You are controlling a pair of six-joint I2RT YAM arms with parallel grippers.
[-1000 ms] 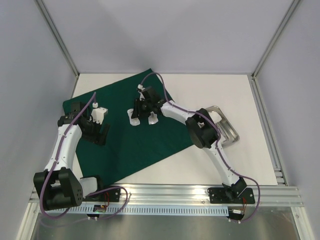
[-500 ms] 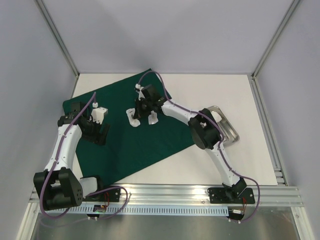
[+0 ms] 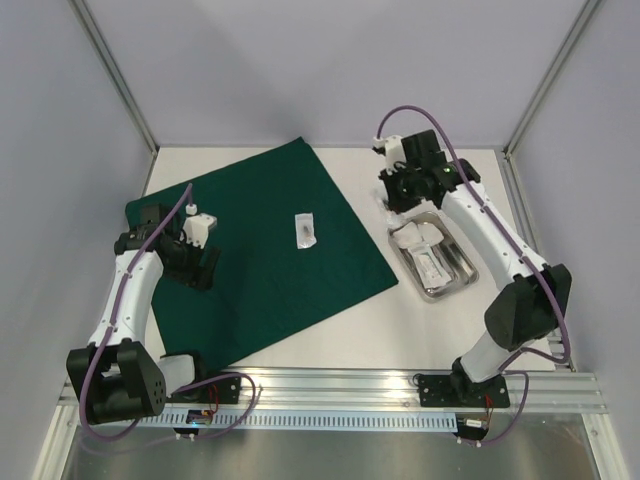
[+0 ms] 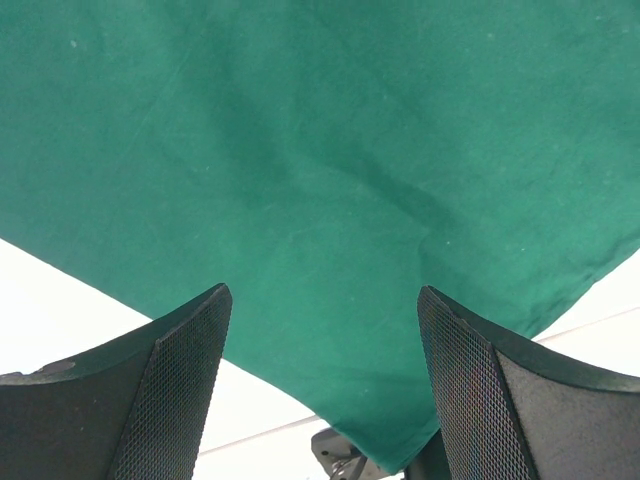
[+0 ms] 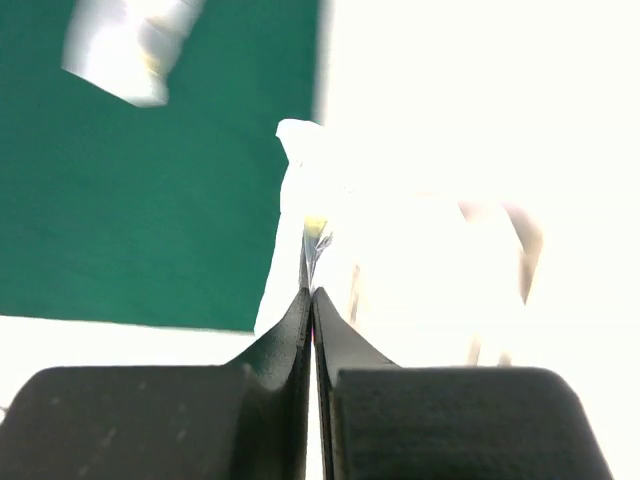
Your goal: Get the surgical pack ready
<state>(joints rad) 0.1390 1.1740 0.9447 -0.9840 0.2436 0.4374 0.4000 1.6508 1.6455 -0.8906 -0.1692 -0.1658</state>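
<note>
From above, a dark green cloth (image 3: 260, 250) lies spread flat and turned at an angle on the left and middle of a white table (image 3: 400, 335), with 1 small clear pouch (image 3: 305, 229) near its centre. The left gripper (image 3: 193, 265) hangs over the cloth's left part, and the right arm reaches to the far end of a steel tray (image 3: 468, 272) just beside the cloth's right corner. Only the left wrist camera shows that claw plainly: its 2 fingers stand spread wide with nothing between them, above a soft crease in the cloth. The right wrist camera shows the right gripper (image 5: 312, 292): its fingers are pressed together, pinching the edge of a thin pale packet (image 5: 296, 200). The cloth's far corner comes close to the back wall, its left corner close to the side frame, and its near corner close to the metal rail. Bare table lies open in front of the tray and behind it. The left arm hides part of the cloth's left edge. The tray's contents read only as white shapes from above, and the right wrist view is blurred and washed out, so the tray cannot be made out there.
</note>
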